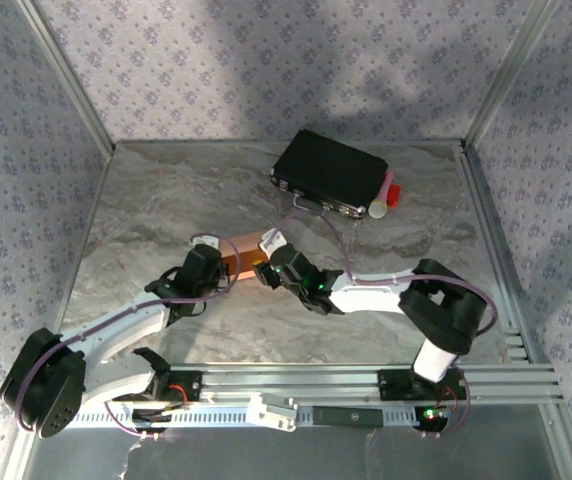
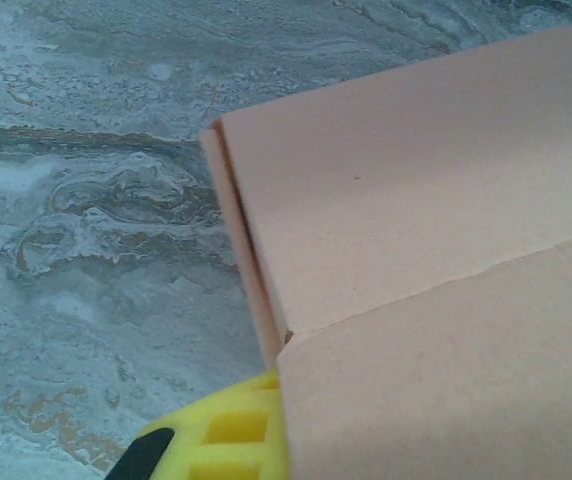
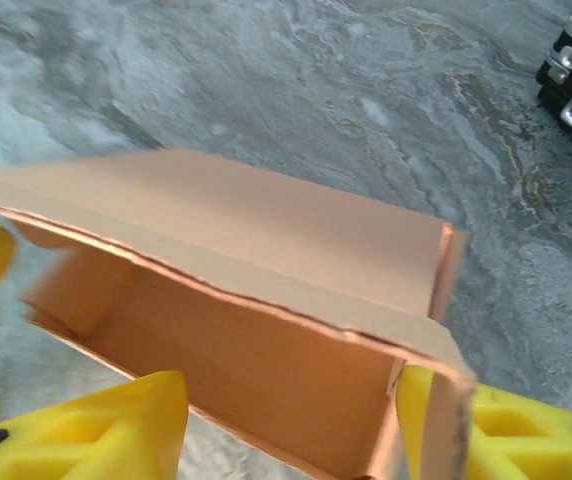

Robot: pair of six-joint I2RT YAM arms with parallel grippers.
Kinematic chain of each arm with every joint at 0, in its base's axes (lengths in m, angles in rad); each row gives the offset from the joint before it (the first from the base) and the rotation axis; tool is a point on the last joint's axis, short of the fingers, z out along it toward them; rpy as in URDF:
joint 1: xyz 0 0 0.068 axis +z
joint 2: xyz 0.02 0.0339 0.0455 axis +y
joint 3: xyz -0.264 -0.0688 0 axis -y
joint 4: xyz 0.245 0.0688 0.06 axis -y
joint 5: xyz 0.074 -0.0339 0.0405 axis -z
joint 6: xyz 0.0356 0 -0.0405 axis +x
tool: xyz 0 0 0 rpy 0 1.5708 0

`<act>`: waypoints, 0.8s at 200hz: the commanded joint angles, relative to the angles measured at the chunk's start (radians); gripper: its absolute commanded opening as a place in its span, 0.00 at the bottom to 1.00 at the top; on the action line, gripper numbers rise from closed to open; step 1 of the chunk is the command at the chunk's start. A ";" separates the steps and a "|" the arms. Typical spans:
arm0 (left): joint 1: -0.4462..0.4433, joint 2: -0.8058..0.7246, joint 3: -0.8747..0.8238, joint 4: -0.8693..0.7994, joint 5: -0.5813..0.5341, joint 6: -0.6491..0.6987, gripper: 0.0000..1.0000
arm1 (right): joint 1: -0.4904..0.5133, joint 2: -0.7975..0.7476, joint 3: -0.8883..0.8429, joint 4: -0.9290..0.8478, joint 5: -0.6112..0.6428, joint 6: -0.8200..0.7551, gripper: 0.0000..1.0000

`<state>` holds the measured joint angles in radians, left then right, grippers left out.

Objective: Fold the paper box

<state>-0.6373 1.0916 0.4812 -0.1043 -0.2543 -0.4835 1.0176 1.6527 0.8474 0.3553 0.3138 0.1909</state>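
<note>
**Figure. Part-folded paper box held between two arms.** The paper box (image 1: 247,252), thin salmon-brown cardboard, lies near the middle of the marbled worktop (image 1: 146,200), between the two grippers.

The left gripper (image 1: 214,268) is closed. In the left wrist view one yellow finger (image 2: 221,440) sits against the edge of a cardboard panel that covers where its partner would be. This suggests a pinch on a flap to anchor that end.

The right gripper (image 3: 286,385) has its jaws apart. Its yellow fingers (image 3: 96,430) stand either side of the box's open side, with the hollow interior and a raised end flap (image 3: 446,270) between them. Whether they press the walls cannot be told. The stance probably frees this arm to reposition while the other arm steadies the work.

A black hard case (image 1: 328,172) with metal trim lies near the far edge, right of centre. A pink cylinder with a whitish end lies at its right end, with a separate red object beside it. All are well apart from the box.

No print shows on the cardboard, and nothing on the case or cylinder can be read.
</note>
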 commanded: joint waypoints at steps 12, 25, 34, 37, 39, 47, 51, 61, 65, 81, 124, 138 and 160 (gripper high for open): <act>-0.017 -0.001 0.044 0.014 0.022 0.002 0.03 | 0.012 -0.107 0.050 -0.192 -0.068 0.204 0.67; -0.020 0.008 0.045 0.022 0.018 -0.002 0.03 | 0.013 -0.135 0.019 -0.196 -0.082 0.270 0.70; -0.023 0.016 0.046 0.027 0.015 -0.006 0.03 | 0.012 -0.149 -0.001 -0.184 -0.110 0.303 0.71; -0.024 0.019 0.046 0.030 0.015 -0.007 0.03 | 0.012 -0.154 -0.007 -0.181 -0.116 0.311 0.72; -0.024 0.021 0.048 0.029 0.014 -0.008 0.03 | 0.012 -0.156 -0.008 -0.179 -0.118 0.316 0.72; -0.029 0.030 0.052 0.030 0.009 -0.012 0.02 | 0.013 -0.159 -0.010 -0.190 -0.127 0.335 0.73; -0.030 0.035 0.055 0.031 0.008 -0.014 0.02 | 0.012 -0.158 -0.007 -0.199 -0.129 0.341 0.73; -0.037 0.045 0.065 0.029 -0.002 -0.019 0.02 | 0.015 -0.160 0.000 -0.224 -0.128 0.351 0.73; -0.042 0.049 0.070 0.026 -0.010 -0.022 0.01 | 0.015 -0.162 0.003 -0.237 -0.124 0.359 0.73; -0.058 0.067 0.094 0.000 -0.039 -0.028 0.01 | 0.020 -0.195 -0.012 -0.250 -0.114 0.393 0.74; -0.094 0.120 0.143 -0.036 -0.107 -0.060 0.00 | 0.030 -0.316 -0.036 -0.319 -0.072 0.561 0.75; -0.105 0.138 0.153 -0.037 -0.121 -0.069 0.00 | 0.030 -0.353 -0.053 -0.337 -0.063 0.642 0.75; -0.119 0.162 0.170 -0.042 -0.139 -0.083 0.00 | 0.037 -0.418 -0.100 -0.319 -0.047 0.760 0.75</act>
<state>-0.7418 1.2270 0.6132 -0.1139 -0.3397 -0.5369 1.0397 1.3022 0.7940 0.0608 0.2306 0.7712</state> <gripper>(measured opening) 0.055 0.748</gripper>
